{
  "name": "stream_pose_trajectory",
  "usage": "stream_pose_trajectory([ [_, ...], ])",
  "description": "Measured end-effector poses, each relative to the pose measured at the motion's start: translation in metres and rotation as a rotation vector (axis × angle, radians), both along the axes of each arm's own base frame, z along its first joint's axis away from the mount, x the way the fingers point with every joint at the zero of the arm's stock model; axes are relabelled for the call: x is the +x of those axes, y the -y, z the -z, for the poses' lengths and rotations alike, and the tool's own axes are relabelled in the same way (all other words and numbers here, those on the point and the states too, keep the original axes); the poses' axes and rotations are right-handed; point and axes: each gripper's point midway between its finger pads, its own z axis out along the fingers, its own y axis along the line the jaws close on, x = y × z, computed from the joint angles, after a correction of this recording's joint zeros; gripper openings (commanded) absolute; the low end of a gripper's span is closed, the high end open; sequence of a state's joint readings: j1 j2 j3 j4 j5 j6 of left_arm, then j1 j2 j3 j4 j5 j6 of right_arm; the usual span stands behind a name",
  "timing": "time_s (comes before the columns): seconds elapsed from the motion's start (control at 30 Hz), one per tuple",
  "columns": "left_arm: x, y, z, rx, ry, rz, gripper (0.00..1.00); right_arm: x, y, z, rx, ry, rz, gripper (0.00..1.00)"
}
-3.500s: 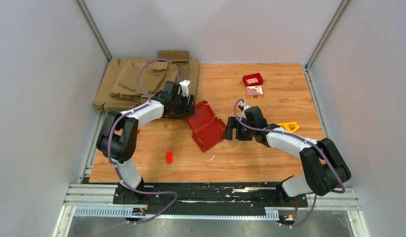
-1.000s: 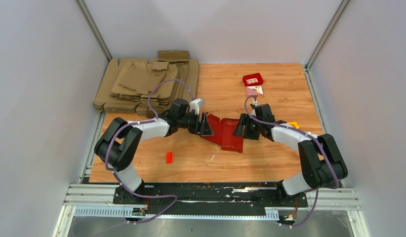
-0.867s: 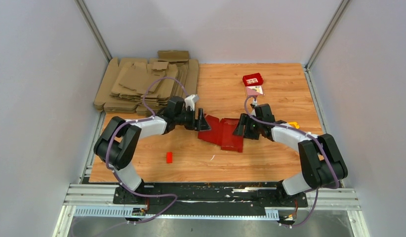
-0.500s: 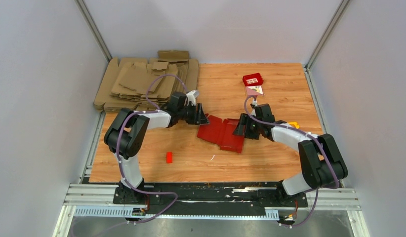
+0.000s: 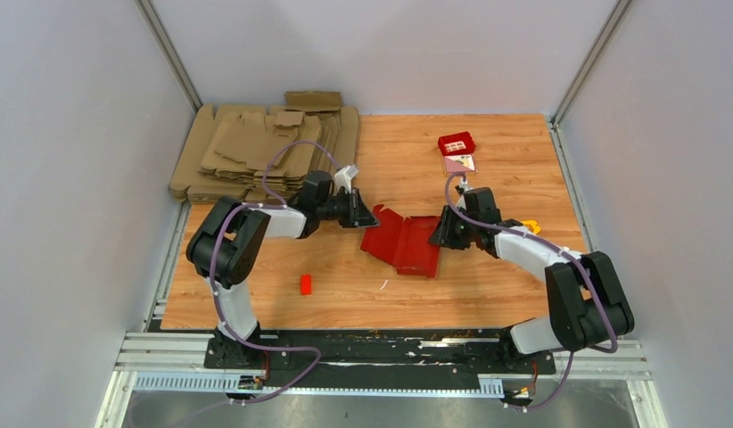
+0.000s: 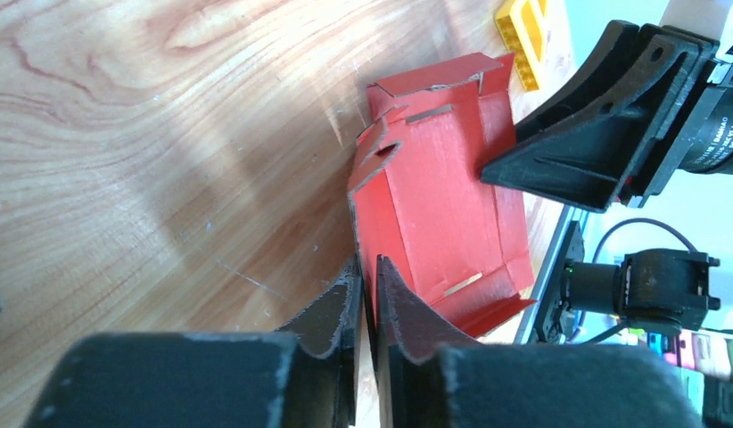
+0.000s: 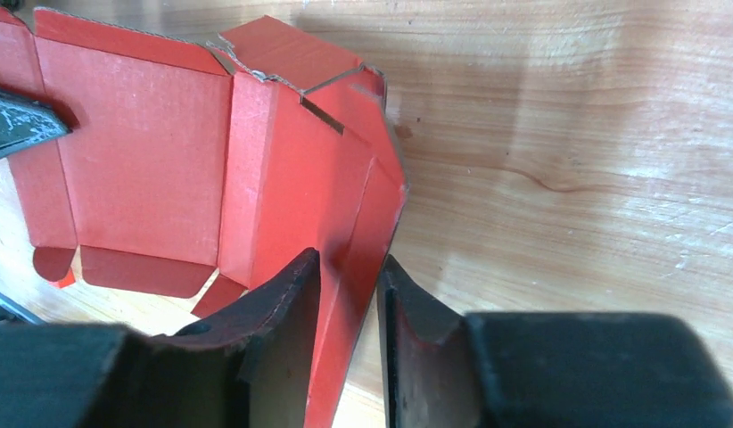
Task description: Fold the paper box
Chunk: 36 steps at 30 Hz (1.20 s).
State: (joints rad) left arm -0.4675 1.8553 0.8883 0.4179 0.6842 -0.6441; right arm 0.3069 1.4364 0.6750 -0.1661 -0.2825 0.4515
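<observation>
The paper box (image 5: 399,242) is a bright red creased card lying mid-table, partly unfolded, with its side walls raised. My left gripper (image 5: 369,217) is at its left edge. In the left wrist view, that gripper (image 6: 365,272) is shut on the upright left wall of the box (image 6: 443,214). My right gripper (image 5: 437,235) is at the opposite edge. In the right wrist view, it (image 7: 350,267) is still partly open around a raised right flap of the box (image 7: 149,169). The card lies against one of its pads, with a sliver of gap at the other.
A stack of brown cardboard sheets (image 5: 256,147) fills the back left corner. A small red tile (image 5: 457,143) lies at the back right, and a yellow piece (image 5: 528,228) sits just behind the right arm. A small red block (image 5: 305,283) rests near the front left.
The left gripper has closed from open onto one edge of the red box, and the right is still closing on the opposite edge. The box has shifted slightly and its side walls now stand more upright.
</observation>
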Motion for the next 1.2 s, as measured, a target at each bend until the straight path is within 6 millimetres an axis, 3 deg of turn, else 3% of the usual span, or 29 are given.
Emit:
stream_pose_trajectory([
  [0.07,-0.003,0.000,-0.003,-0.010,0.005,0.005,0.09,0.000,0.000,-0.004,0.002,0.014,-0.002,0.15],
  [0.2,-0.008,-0.003,-0.015,-0.021,0.036,0.012,0.06,0.000,-0.001,-0.007,0.008,0.023,-0.007,0.17],
  [0.37,-0.015,-0.009,-0.045,-0.032,0.150,0.025,0.00,-0.001,0.000,-0.006,0.006,0.017,-0.013,0.45],
  [0.47,-0.021,-0.014,-0.062,-0.035,0.229,0.025,0.00,-0.002,-0.002,-0.007,0.010,0.022,-0.027,0.53],
  [0.63,-0.037,-0.031,-0.077,-0.036,0.350,-0.002,0.00,-0.003,-0.013,-0.021,0.049,0.070,-0.080,0.55],
  [0.8,-0.052,-0.041,-0.074,-0.035,0.411,-0.023,0.00,-0.005,-0.033,-0.037,0.084,0.146,-0.169,0.56],
  [0.9,-0.055,-0.043,-0.073,-0.035,0.438,-0.028,0.00,-0.008,-0.043,-0.041,0.102,0.165,-0.209,0.50],
  [0.97,-0.056,-0.044,-0.075,-0.036,0.456,-0.033,0.08,-0.008,-0.047,-0.044,0.116,0.185,-0.230,0.45],
  [1.1,-0.056,-0.044,-0.079,-0.052,0.485,-0.032,0.33,-0.007,-0.051,-0.050,0.133,0.229,-0.257,0.37],
  [1.2,-0.057,-0.041,-0.079,-0.067,0.488,-0.015,0.41,-0.008,-0.053,-0.055,0.137,0.259,-0.280,0.35],
])
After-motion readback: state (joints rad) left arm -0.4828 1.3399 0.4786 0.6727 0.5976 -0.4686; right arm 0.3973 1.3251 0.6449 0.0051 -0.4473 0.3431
